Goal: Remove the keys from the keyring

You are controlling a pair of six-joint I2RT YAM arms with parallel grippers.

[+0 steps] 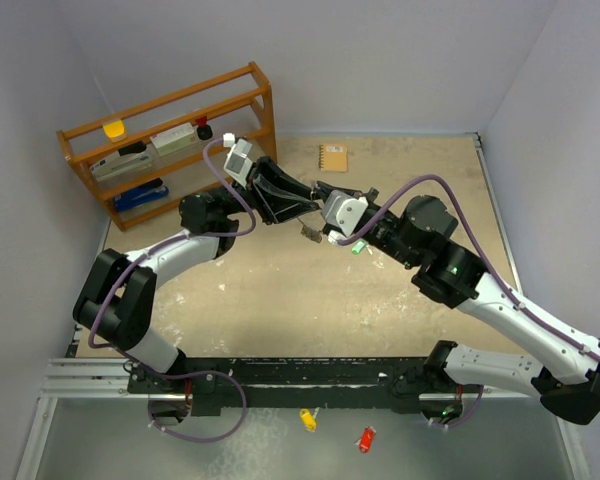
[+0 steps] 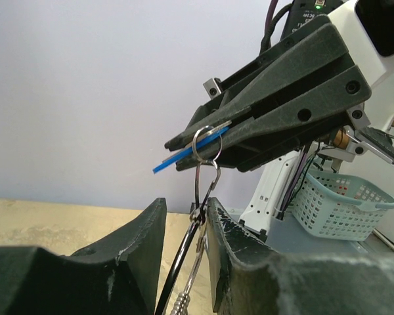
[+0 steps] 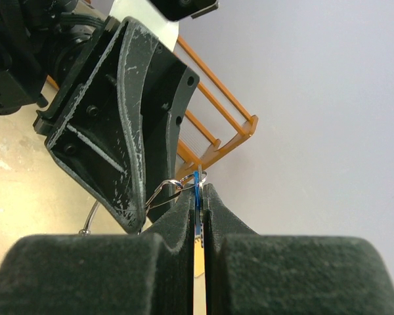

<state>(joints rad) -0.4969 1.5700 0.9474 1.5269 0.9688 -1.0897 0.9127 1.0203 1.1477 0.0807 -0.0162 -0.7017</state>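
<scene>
My right gripper (image 3: 200,190) is shut on the key with the blue tag (image 2: 184,156), held up in the air edge-on between its pads. A small silver ring on that key links to the thin wire keyring (image 2: 198,190), which hangs down between the fingers of my left gripper (image 2: 186,203). Those jaws stand a little apart. The wire rests against the right finger (image 2: 223,216) and is clear of the left one. From above, both grippers meet over the table's middle at the keyring (image 1: 308,232). A light green tag (image 1: 359,247) shows just beneath the right gripper (image 1: 322,228); I cannot tell what it is attached to.
A wooden rack (image 1: 170,140) with small items stands at the back left. A tan notebook (image 1: 332,157) lies at the back. A yellow tag (image 1: 307,418) and a red tag (image 1: 366,438) lie in front of the arm bases. A pale mesh basket (image 2: 338,203) shows off the table.
</scene>
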